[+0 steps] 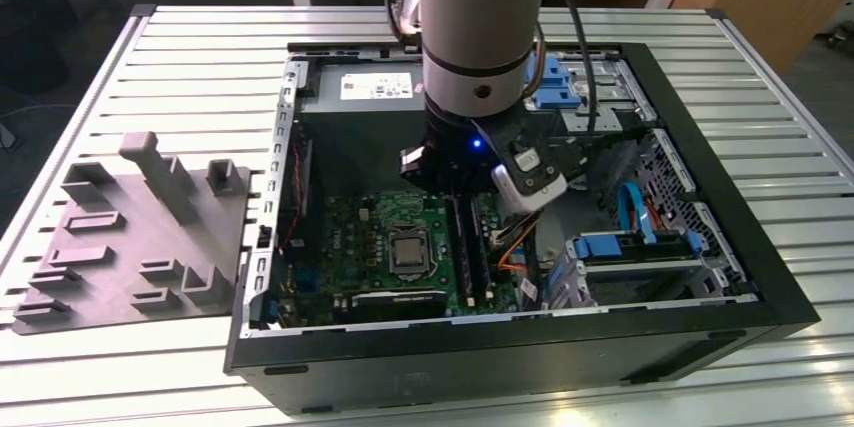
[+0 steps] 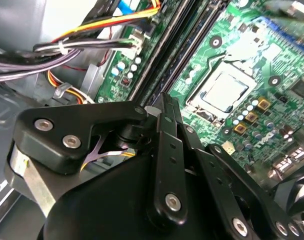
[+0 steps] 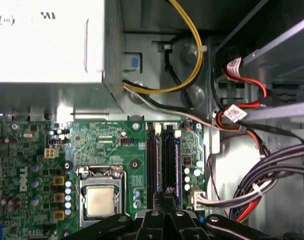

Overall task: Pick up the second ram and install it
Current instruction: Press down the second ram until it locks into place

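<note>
My gripper [image 1: 451,185] is down inside the open computer case [image 1: 747,277], over the memory slots of the green motherboard [image 1: 354,232]. In both wrist views its black fingertips [image 3: 167,196] [image 2: 166,105] are pressed together, shut, just above the slots. A long, thin, dark stick, the second ram [image 3: 168,155], stands edge-on in the slot right below the tips. A similar dark stick [image 3: 153,160] fills the neighbouring slot. I cannot tell whether the tips touch the ram.
The processor socket [image 3: 99,200] lies beside the slots. The grey power supply [image 3: 47,40] sits at the case's far end. Bundled cables [image 3: 272,175] and blue drive brackets [image 1: 627,242] crowd the other side. A grey moulded tray [image 1: 134,237] lies outside, on the exterior view's left.
</note>
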{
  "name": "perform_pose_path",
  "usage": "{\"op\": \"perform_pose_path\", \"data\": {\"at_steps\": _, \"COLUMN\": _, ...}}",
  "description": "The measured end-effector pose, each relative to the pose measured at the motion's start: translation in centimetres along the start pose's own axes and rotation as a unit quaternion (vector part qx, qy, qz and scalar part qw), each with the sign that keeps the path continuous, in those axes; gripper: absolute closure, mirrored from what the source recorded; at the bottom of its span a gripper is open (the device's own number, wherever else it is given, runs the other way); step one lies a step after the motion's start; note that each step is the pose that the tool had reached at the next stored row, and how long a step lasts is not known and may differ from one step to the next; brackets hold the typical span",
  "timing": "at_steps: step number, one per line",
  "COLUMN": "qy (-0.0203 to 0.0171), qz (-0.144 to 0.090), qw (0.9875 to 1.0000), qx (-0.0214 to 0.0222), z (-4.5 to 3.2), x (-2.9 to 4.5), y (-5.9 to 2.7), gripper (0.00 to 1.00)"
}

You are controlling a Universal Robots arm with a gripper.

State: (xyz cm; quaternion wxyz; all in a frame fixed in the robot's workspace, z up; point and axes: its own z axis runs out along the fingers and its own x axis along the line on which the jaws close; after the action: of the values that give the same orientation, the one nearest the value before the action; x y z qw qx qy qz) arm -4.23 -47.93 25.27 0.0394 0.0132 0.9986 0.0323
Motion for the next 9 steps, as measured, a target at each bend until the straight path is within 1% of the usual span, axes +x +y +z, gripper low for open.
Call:
{"op": "perform_pose_path", "data": {"at_steps": 5, "qy": 0.0000, "qz": 0.000, "qw": 1.0000, "qx": 0.0000, "z": 0.14, "x": 0.04, "y": 0.91, "gripper": 0.90}}
{"op": "perform_pose_path", "data": {"at_steps": 9, "qy": 0.0000, "qz": 0.000, "qw": 1.0000, "qx": -0.0001, "z": 0.63, "x": 0.09, "y": 1.34, "gripper": 0.90}}
